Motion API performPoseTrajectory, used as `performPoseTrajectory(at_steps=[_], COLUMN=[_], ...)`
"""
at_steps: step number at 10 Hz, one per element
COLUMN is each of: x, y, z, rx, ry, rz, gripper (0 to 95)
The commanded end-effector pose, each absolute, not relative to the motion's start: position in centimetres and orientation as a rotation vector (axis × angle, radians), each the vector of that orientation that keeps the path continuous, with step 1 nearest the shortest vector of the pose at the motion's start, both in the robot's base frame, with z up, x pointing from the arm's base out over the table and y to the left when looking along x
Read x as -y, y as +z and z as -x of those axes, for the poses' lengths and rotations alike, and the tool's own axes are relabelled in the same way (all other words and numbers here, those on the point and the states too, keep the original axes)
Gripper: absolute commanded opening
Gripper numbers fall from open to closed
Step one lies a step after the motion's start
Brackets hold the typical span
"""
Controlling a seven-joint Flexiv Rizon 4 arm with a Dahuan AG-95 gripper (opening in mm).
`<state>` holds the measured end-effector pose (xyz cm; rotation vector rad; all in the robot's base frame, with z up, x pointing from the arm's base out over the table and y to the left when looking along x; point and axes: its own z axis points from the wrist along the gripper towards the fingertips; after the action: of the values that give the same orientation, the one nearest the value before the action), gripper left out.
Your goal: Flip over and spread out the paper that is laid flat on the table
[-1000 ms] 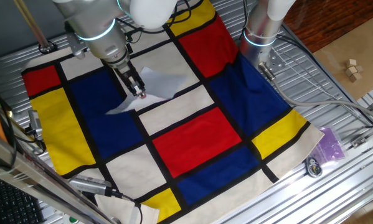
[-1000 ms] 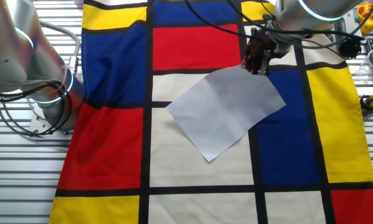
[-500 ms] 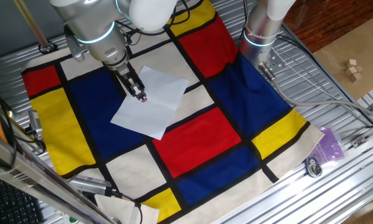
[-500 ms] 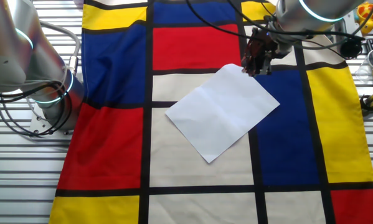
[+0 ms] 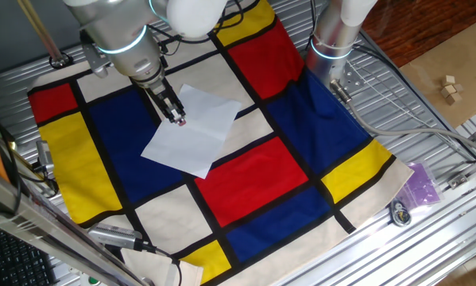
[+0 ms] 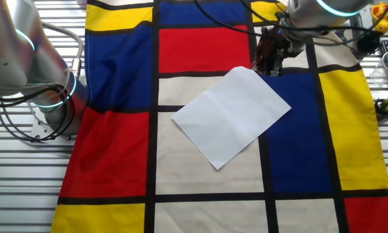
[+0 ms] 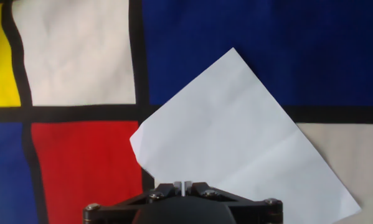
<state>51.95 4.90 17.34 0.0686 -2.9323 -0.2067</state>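
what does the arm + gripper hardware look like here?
Arm: fat silver-grey links, white rounded joint cover, glowing cyan ring at a joint, black cables trailing. Gripper: slim dark fingers with reddish tips. The hand view shows a black gripper body with small silver screws.

The paper (image 6: 232, 116) lies flat on the cloth (image 6: 116, 155), turned at an angle to the cloth's grid so its corners point along the lines and it spreads across several blocks at once. The cloth drapes over the table (image 5: 428, 119), whose bare surface shows along the edges. The gripper (image 6: 269, 65) sits above one corner of the sheet; from the other fixed view it is at the corner farthest from the camera. In the hand view the paper (image 7: 236, 149) spreads out ahead of the gripper (image 7: 182, 185). A second arm's base (image 5: 333, 44) stands at the cloth's edge, well apart from the sheet.
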Motion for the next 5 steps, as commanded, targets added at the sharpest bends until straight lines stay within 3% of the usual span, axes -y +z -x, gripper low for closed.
performPoseTrajectory(at_steps=[1,5], x=[-4.89,-4.9], y=[18.15,18.56], z=[-51.91,-51.88], rx=[2.943,2.949], ry=[-0.134,-0.084], rz=[-0.147,-0.234], gripper=[0.0,0.0])
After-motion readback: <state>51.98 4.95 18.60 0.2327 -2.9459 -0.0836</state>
